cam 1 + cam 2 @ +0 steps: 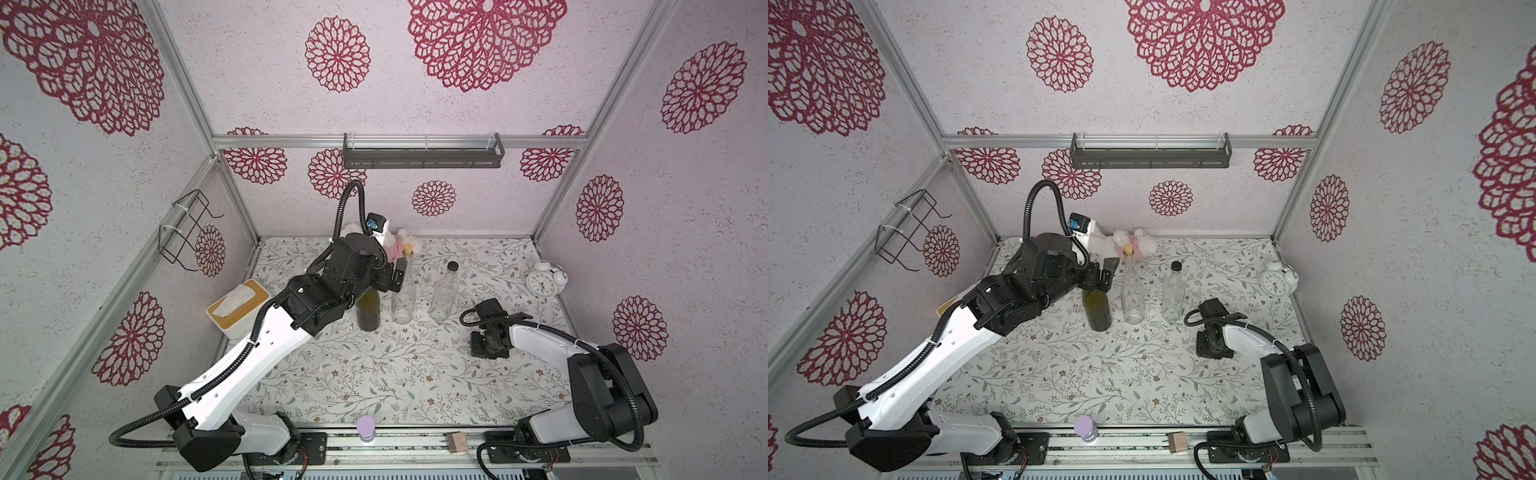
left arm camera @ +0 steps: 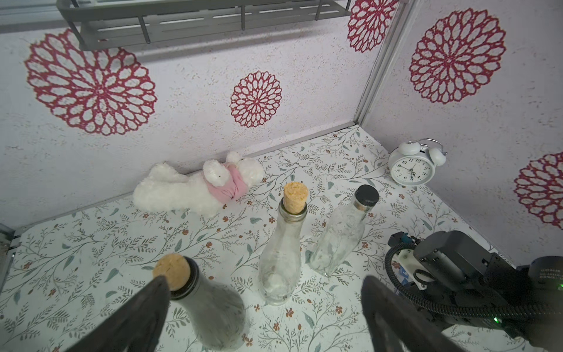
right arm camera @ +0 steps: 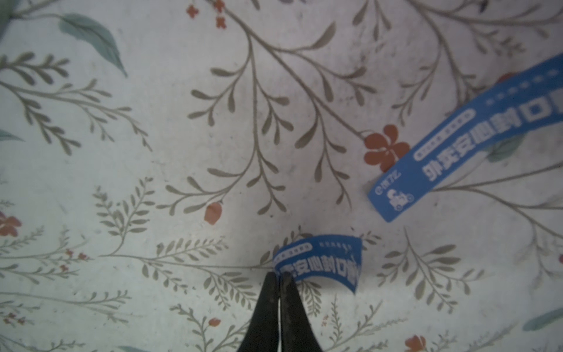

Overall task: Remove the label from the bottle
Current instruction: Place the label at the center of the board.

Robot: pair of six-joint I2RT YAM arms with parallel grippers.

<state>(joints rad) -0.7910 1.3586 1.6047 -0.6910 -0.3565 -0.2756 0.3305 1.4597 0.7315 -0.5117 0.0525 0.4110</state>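
Note:
Three bottles stand in a row in both top views: a dark bottle (image 1: pixel 368 311) with a cork, a clear corked bottle (image 1: pixel 403 299) and a clear black-capped bottle (image 1: pixel 442 297). No label shows on any of them. My left gripper (image 2: pixel 265 280) hangs open above the row, one finger (image 2: pixel 152 301) right beside the dark bottle's (image 2: pixel 210 311) cork. My right gripper (image 3: pixel 278 275) points down over the table, its fingers pressed together on the end of a short curled blue label (image 3: pixel 323 262). A longer blue label strip (image 3: pixel 475 143) curls up off the table nearby.
A white plush toy (image 2: pixel 195 189) lies by the back wall, an alarm clock (image 1: pixel 542 282) at the back right, a tissue box (image 1: pixel 239 309) at the left. A grey shelf (image 1: pixel 422 156) hangs on the back wall. A purple-capped bottle (image 1: pixel 366 428) and wooden block (image 1: pixel 457 442) sit on the front rail.

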